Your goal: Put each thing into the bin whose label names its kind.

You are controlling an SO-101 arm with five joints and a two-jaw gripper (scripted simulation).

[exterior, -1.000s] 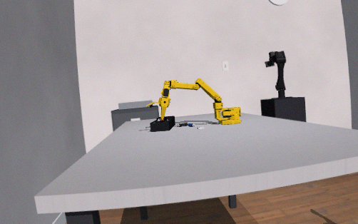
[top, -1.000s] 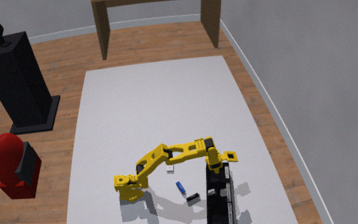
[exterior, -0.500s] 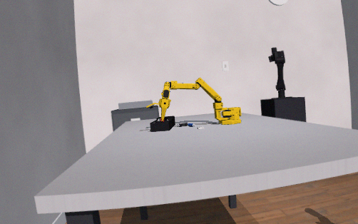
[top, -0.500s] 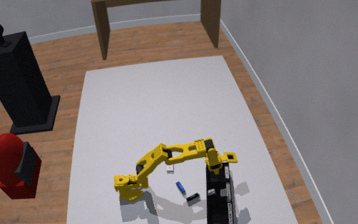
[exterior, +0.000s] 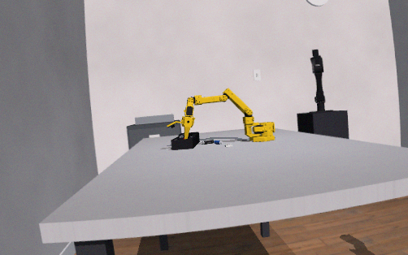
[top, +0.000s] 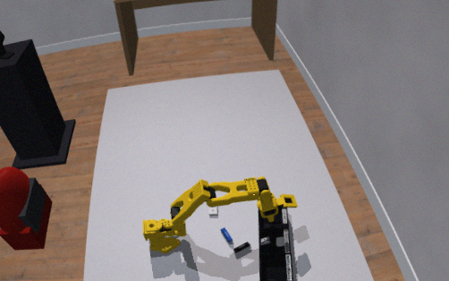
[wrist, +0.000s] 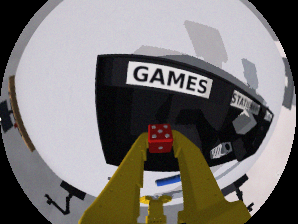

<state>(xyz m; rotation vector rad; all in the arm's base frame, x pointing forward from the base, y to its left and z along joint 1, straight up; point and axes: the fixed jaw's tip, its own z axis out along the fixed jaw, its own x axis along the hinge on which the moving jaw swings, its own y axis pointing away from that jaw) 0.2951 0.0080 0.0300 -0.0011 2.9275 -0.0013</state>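
1. Red die (wrist: 160,138): gripped between the fingertips of the yellow tool (top: 270,219) (exterior: 186,138) (wrist: 160,141), nearly closed, with one finger on each side.
2. Seen from the wrist, over the black GAMES bin (top: 279,224) (wrist: 115,115), white label facing up; exact height above the bin floor impossible to tell.
3. In the middle bin (top: 270,251) of the black row, under a partly legible label beginning "STAT": a small pale-and-dark object (top: 265,241) (wrist: 220,150).
4. On the worktop (top: 179,134) (exterior: 244,175) (wrist: 55,100), outside the bins: a blue object (top: 226,234) (exterior: 218,142) (wrist: 168,180), a black object (top: 241,247) (exterior: 208,142) near one end of it, and a small white object (top: 213,212) (exterior: 228,145) farther off.

The claw (top: 271,217) (exterior: 186,137) (wrist: 160,139) dipped slightly (the black arm (top: 5,53) (exterior: 319,83) behind straightened).
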